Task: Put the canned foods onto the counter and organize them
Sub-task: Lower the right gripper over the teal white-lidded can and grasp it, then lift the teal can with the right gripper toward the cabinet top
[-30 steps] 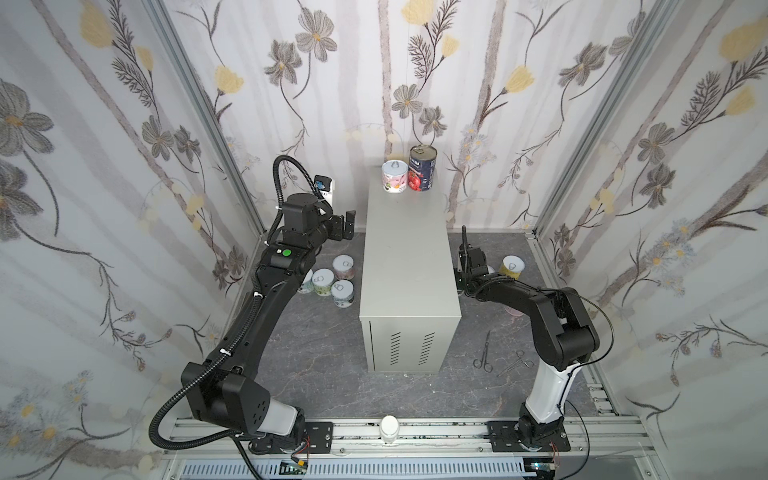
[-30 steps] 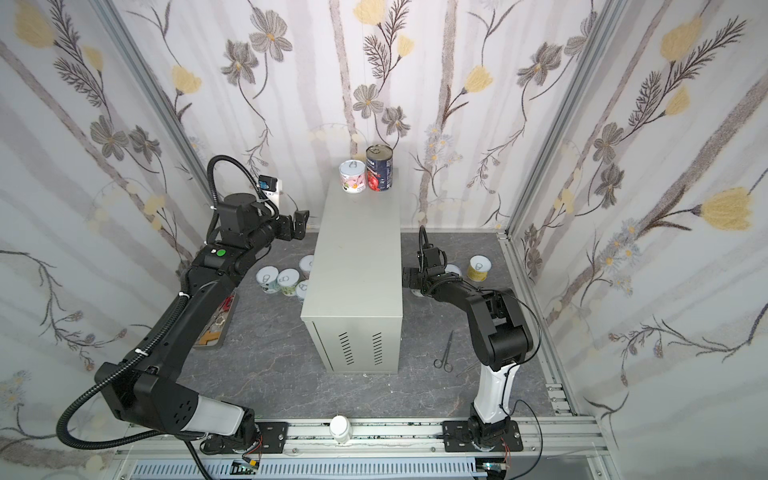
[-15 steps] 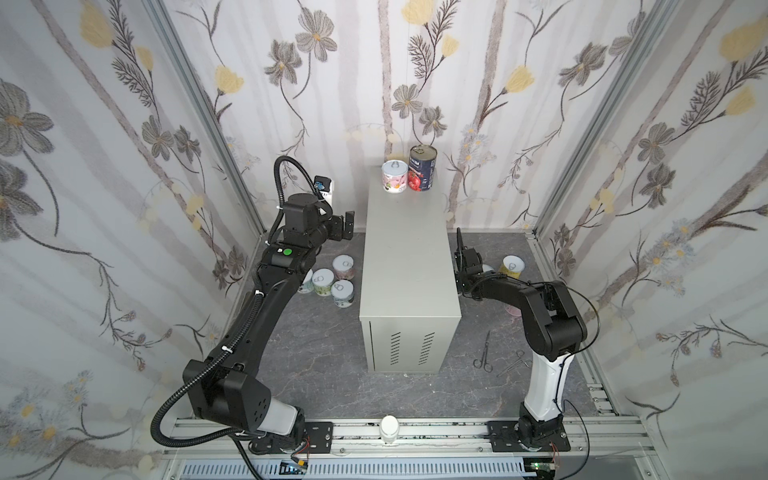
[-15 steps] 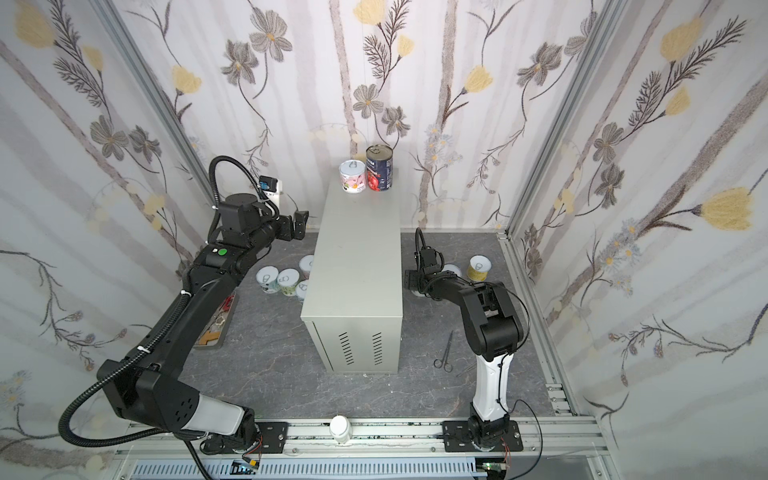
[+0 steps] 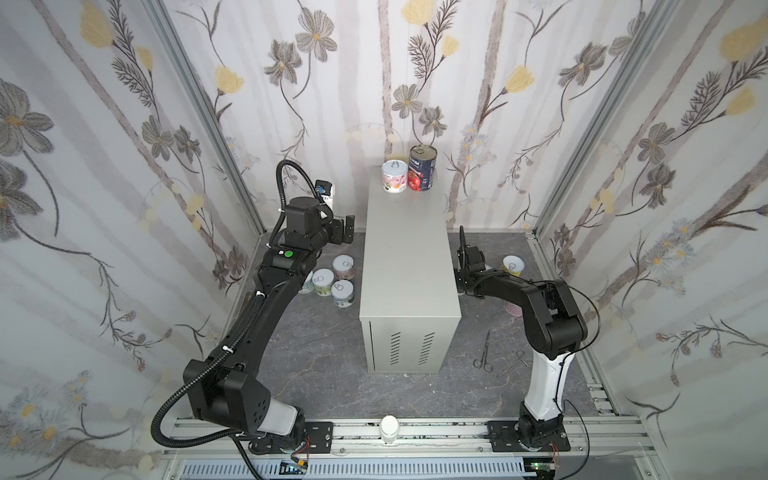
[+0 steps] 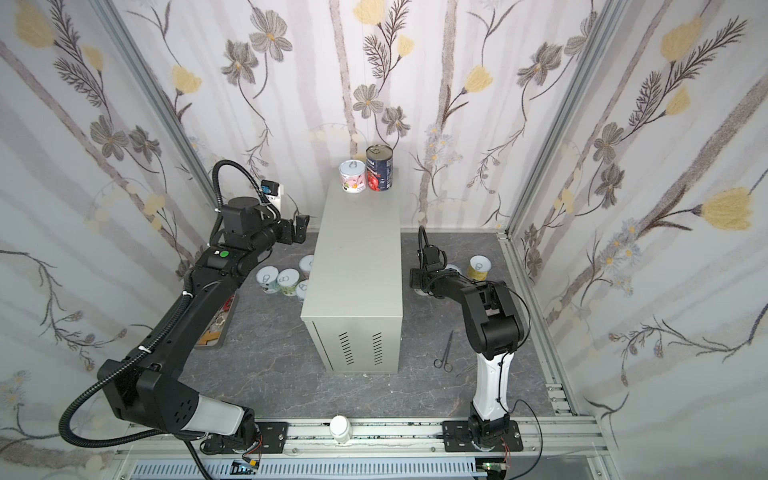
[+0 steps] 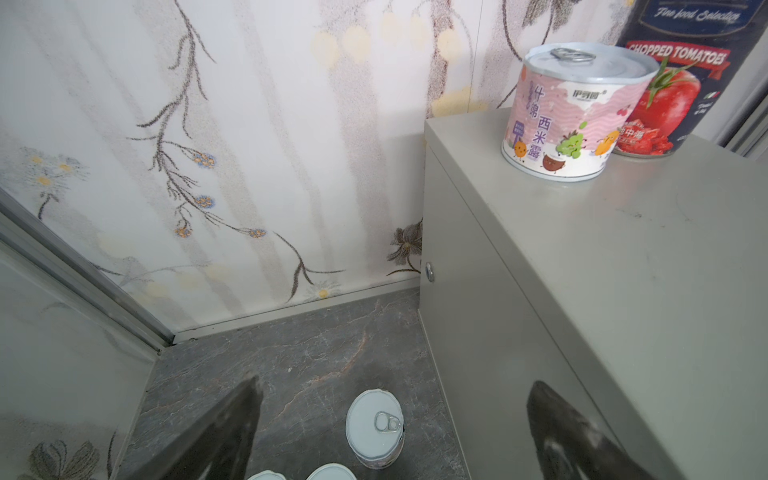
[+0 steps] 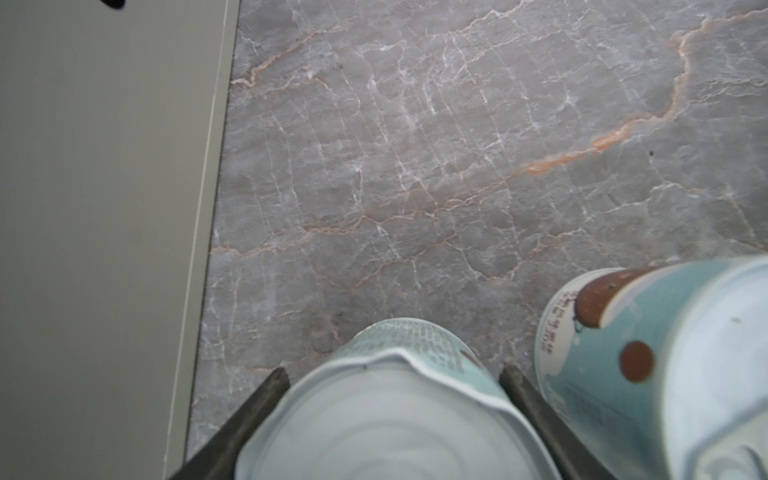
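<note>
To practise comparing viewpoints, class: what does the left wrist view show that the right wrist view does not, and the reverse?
Only the left wrist view: a pink can and a tomato can standing on the counter. Only the right wrist view: a teal can pinched by the right gripper, a second teal can beside it. Both: the counter's side and the marbled floor.

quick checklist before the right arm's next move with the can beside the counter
1. Grip: right end effector closed on both sides of the teal can: ok.
2. Gap to the dotted can beside it: cannot tell.
3. Room: counter bare on the near side of the pink can and tomato can: ok.
4. Other arm: left end effector open, empty, beside the counter: ok.
5. Teal can off the floor: cannot tell.
</note>
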Controlling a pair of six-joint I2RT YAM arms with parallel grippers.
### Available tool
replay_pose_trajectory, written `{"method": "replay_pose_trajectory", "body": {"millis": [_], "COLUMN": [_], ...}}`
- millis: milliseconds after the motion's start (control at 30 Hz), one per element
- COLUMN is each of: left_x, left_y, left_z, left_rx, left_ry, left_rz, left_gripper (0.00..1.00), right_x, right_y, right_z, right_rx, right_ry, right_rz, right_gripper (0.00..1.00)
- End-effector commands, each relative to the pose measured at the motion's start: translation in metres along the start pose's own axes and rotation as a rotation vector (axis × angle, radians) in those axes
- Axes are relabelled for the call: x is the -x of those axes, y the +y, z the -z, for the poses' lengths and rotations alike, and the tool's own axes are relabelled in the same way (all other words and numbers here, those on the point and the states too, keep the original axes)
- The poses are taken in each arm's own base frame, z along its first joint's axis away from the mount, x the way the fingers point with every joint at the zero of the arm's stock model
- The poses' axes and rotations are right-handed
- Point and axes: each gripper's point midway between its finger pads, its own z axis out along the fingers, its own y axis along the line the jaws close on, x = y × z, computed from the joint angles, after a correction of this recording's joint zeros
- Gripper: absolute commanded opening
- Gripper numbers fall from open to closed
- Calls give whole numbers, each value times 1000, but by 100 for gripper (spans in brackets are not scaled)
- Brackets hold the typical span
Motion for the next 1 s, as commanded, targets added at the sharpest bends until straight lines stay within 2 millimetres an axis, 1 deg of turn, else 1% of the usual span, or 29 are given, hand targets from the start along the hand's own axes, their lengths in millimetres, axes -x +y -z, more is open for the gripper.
{"method": "replay_pose_trajectory", "body": {"millis": [0, 67, 200, 300, 400, 567, 633, 700, 767, 800, 967], "left_x": [9, 10, 13, 13, 15, 18, 18, 18, 12, 17, 12], "left_y": [2, 2, 3, 2, 3, 4, 4, 5, 6, 6, 7], "left_z": [7, 11, 20, 26, 32, 45, 50, 55, 53, 63, 69], "left_rx": [7, 4, 8, 7, 10, 5, 6, 7, 8, 7, 5], "left_ry": [-37, -42, -55, -64, -75, -95, -102, -108, -94, -116, -119], "left_rz": [4, 4, 3, 4, 5, 5, 5, 4, 3, 4, 11], "left_gripper": [100, 100, 100, 100, 100, 100, 100, 100, 100, 100, 100], "right_x": [18, 22, 36, 51, 68, 98, 112, 128, 142, 148, 172], "right_y": [3, 3, 7, 8, 7, 7, 6, 7, 7, 7, 21], "right_z": [13, 19, 42, 66, 94, 143, 165, 196, 222, 235, 288], "right_rx": [5, 10, 35, 34, 31, 33, 30, 37, 37, 41, 80], "right_ry": [-57, -65, -99, -131, -171, -246, -277, -332, -376, -391, -460], "right_rz": [1, 0, -6, -9, -12, -9, -2, 6, 6, 7, 30], "right_gripper": [50, 48, 46, 45, 44, 43, 43, 43, 43, 43, 42]}}
